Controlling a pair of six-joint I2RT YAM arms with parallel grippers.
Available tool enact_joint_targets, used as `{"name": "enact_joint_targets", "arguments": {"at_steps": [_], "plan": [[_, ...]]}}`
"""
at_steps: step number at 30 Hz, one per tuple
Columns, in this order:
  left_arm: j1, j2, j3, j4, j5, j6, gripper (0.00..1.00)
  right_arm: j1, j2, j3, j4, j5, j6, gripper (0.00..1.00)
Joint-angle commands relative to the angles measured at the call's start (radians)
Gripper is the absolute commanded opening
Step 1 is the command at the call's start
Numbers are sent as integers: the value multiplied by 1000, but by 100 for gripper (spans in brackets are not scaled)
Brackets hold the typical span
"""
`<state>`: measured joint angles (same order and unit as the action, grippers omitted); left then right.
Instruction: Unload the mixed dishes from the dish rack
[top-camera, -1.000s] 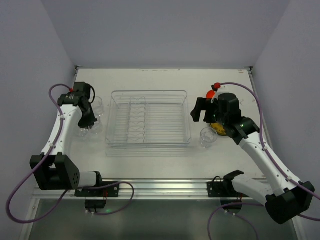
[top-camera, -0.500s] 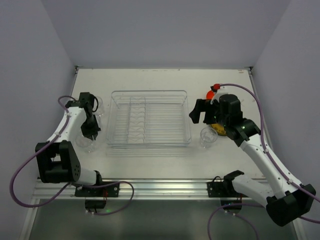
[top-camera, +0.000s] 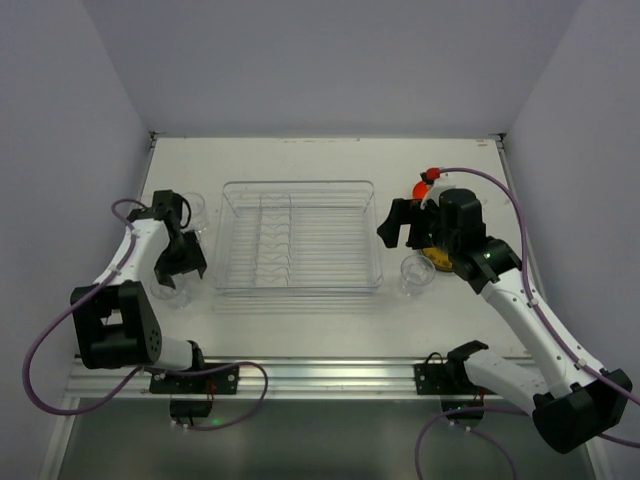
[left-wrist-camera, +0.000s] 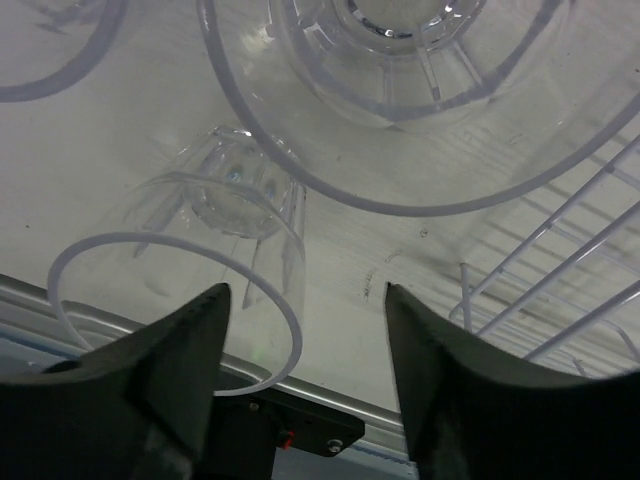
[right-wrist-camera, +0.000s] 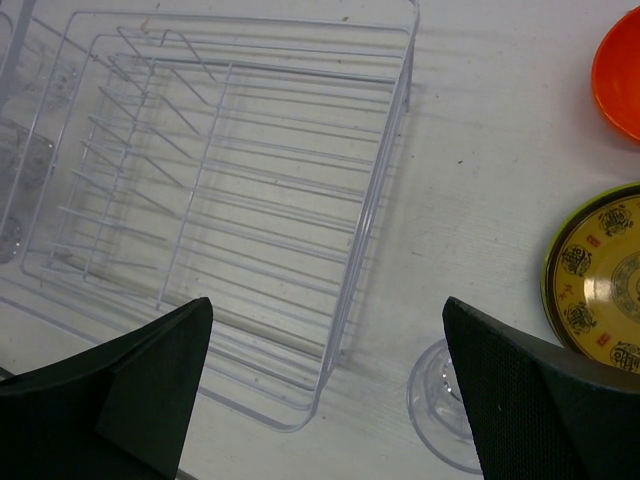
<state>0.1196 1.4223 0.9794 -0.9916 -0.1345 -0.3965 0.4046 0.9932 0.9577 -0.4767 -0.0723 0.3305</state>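
Note:
The clear dish rack (top-camera: 298, 237) sits mid-table with no dishes showing in it, and its wires (right-wrist-camera: 230, 180) fill the left part of the right wrist view. My left gripper (top-camera: 180, 268) hangs open left of the rack, over clear glass cups (top-camera: 172, 287). In the left wrist view the gripper (left-wrist-camera: 305, 400) holds nothing; one cup's rim (left-wrist-camera: 175, 310) lies by the left finger and a larger cup (left-wrist-camera: 420, 90) is above. My right gripper (top-camera: 398, 226) hovers open and empty by the rack's right side (right-wrist-camera: 325, 400). Beside it stand a glass cup (right-wrist-camera: 445, 400), an olive plate (right-wrist-camera: 600, 280) and an orange bowl (right-wrist-camera: 620, 75).
Another glass cup (top-camera: 195, 210) stands at the rack's far-left corner. The olive plate (top-camera: 440, 258) and glass cup (top-camera: 416, 272) lie under the right arm, with the orange bowl (top-camera: 422, 188) behind. Side walls close in the table; a metal rail (top-camera: 320, 375) runs along the near edge.
My left gripper came toward the near edge beside the rack, then opened and let go of a glass cup. The right arm has barely moved.

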Motion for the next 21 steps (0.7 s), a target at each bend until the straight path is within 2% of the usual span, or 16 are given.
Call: {"name": "enact_joint_targets", "arguments": {"at_steps": [1,3,5,8,11,14,16,18,21], "plan": [[11,-65,70,-24,-23,1,74,-1,-19,-1,39,-29,-19,99],[11,-101,109,-53,-31,-2,83,-1,-21,-2,39,-32,-22,99],[12,-153,136,-67,-40,-1,86,-1,-28,-5,43,-29,-25,99],[12,-227,197,-99,-53,14,100,0,-48,-14,50,-20,-28,99],[5,-336,249,-73,13,79,100,14,-82,-19,55,18,-36,99],[-41,-500,228,66,88,111,100,61,-174,-43,90,63,-45,99],[-83,-621,214,102,50,94,100,117,-269,-73,114,161,-54,99],[-97,-706,177,166,50,126,100,222,-320,-77,109,244,-61,99],[-100,-842,163,180,20,180,100,338,-340,-24,21,464,-19,99]]}}
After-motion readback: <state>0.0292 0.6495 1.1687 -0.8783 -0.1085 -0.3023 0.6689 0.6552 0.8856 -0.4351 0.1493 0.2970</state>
